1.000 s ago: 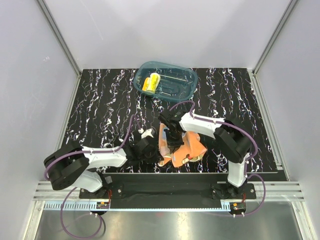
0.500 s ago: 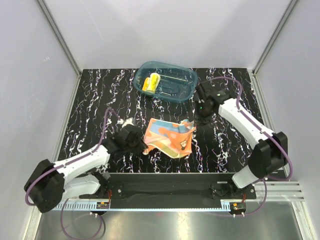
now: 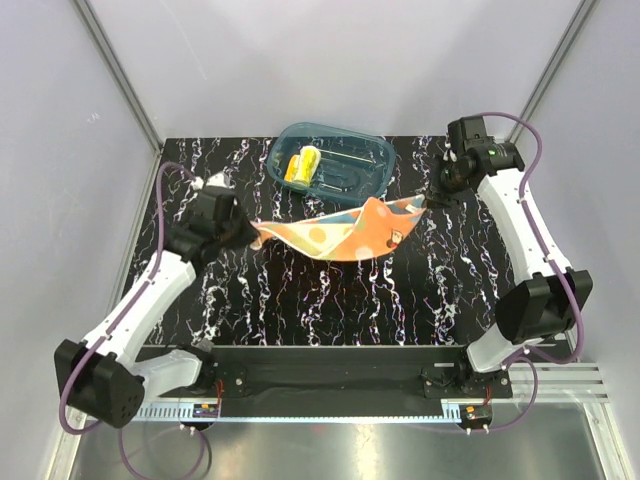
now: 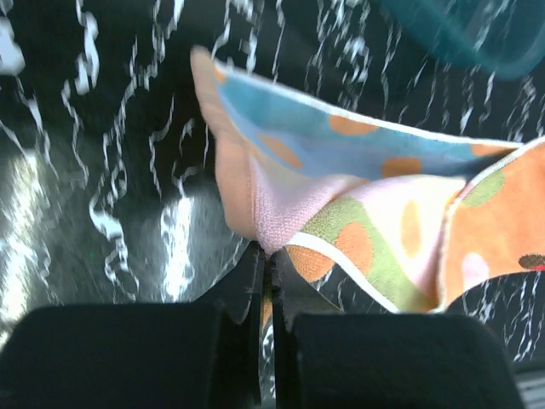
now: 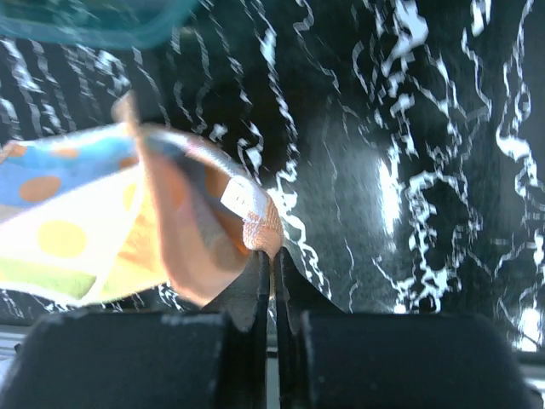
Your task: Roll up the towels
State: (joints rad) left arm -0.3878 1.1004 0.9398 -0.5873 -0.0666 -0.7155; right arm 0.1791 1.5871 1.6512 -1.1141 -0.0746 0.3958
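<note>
The orange towel [image 3: 340, 230], with orange dots and light-blue stripes, hangs stretched in the air between my two grippers above the black marbled table. My left gripper [image 3: 252, 235] is shut on its left corner, seen in the left wrist view [image 4: 268, 256] with the towel [image 4: 358, 187] spreading right. My right gripper [image 3: 430, 198] is shut on its right corner, seen in the right wrist view [image 5: 274, 256] with the towel [image 5: 128, 213] hanging left. The yellow towel [image 3: 301, 165] lies rolled inside the teal tub [image 3: 372, 172].
The teal tub stands at the back middle of the table, just behind the stretched towel; its edge shows in the left wrist view [image 4: 477, 43] and the right wrist view [image 5: 85, 25]. Grey walls enclose the table [image 3: 200, 280] on three sides.
Both grippers have lifted the orange towel from a crumpled heap near the front and moved apart and towards the back, pulling it out wide.
</note>
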